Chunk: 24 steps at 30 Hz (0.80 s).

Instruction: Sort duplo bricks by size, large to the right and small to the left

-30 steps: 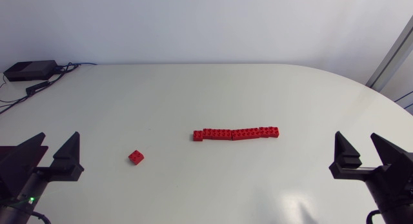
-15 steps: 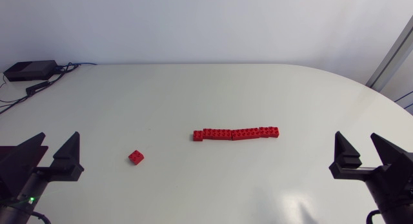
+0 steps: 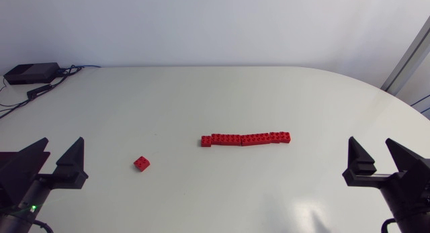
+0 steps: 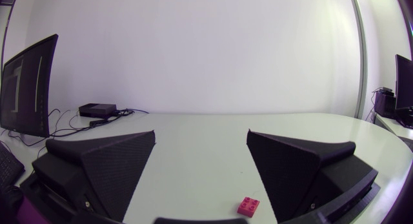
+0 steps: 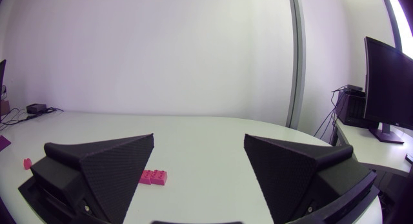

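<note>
Bricks on the table, both grippers spread

At the left edge of the head view, the left gripper (image 3: 62, 141) is held well above the table (image 3: 201, 99), its fingers wide apart and nothing between them. Near it, toward the middle, a single small brick (image 3: 142, 163) is seen lying alone, turned diagonally so that one corner points at the near edge. In the left wrist view this brick (image 4: 249, 205) is found just ahead of the gripper, beside one finger and touched by neither.

Right of the middle, a row of bricks (image 3: 246, 138) is laid end to end, its long axis running left to right across the table. The piece at its left end is set slightly out of line. In the right wrist view one end of the row (image 5: 152, 177) is partly hidden behind a finger.

At the right edge, the right gripper (image 3: 369, 140) is likewise spread and empty, well apart from the row.

Against the earlier frames no difference is seen: bricks and grippers are unmoved.
</note>
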Motion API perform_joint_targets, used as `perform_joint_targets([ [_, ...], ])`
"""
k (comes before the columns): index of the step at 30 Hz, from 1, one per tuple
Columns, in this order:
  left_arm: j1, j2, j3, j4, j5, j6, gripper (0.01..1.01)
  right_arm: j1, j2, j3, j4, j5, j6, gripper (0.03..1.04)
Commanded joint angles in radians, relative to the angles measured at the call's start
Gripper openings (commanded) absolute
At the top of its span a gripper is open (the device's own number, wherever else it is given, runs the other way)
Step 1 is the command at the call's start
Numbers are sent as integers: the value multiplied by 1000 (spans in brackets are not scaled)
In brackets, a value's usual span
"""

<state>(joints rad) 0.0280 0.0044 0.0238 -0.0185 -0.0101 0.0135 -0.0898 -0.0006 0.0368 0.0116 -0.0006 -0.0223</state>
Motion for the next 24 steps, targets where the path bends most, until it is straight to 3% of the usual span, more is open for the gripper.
perform_joint_targets([
  [1,-3,-18,-22,9,4,9,985,12,-6,-37,-15,-9,-10,1005],
  [13,-11,16,100,-64,4,3,954,65,-6,43,-76,-2,-10,1005],
  [24,-126,493,352,-135,4,-41,954,99,37,143,-137,-4,-10,1005],
])
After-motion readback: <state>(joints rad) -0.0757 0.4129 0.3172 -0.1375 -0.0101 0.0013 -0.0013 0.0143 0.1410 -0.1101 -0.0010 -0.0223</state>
